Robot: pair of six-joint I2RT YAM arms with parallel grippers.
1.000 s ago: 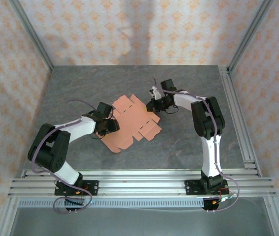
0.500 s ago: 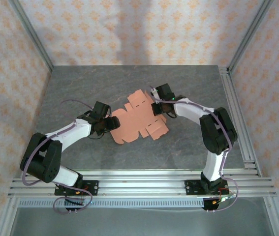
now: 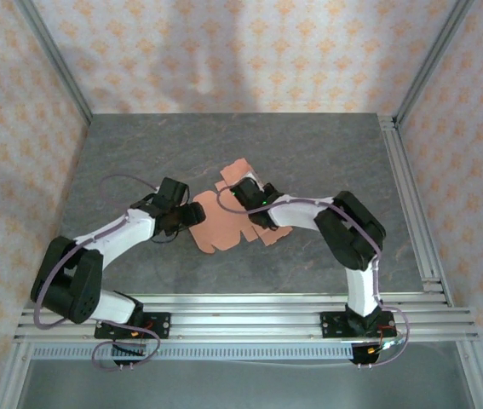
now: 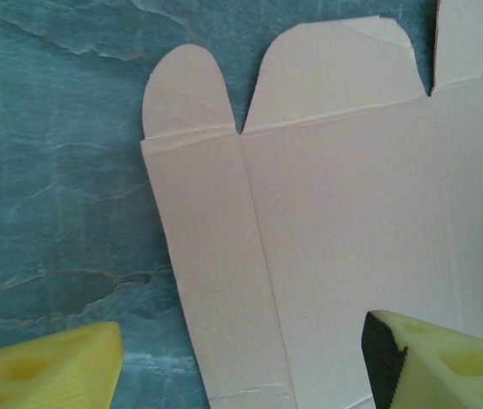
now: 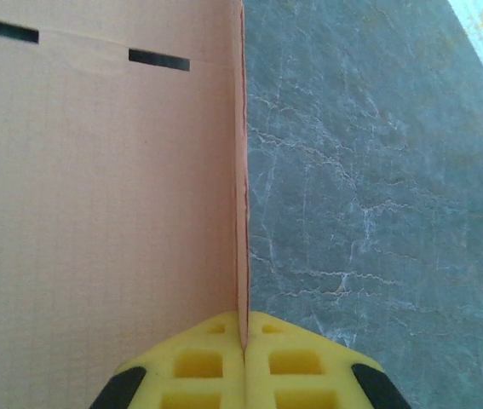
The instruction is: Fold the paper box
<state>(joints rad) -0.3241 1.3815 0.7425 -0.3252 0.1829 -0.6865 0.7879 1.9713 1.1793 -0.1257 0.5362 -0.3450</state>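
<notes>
Top external view: since a second ago the right hand has twisted round above the sheet's right part, and the left fingers (image 3: 192,213) have spread wider. One paper box (image 3: 222,228), a flat salmon die-cut sheet, lies mid-desk (image 3: 139,153) between two arms. The left fingers stand wide, one over bare desk, the other over the card's left panel. The right fingers (image 5: 271,362) are pressed together on a raised card edge, upright between them.

Grey stone-look tabletop (image 3: 139,145), aluminium rails (image 3: 241,319), floral-patterned, perhaps fabric, walls (image 3: 224,51).
</notes>
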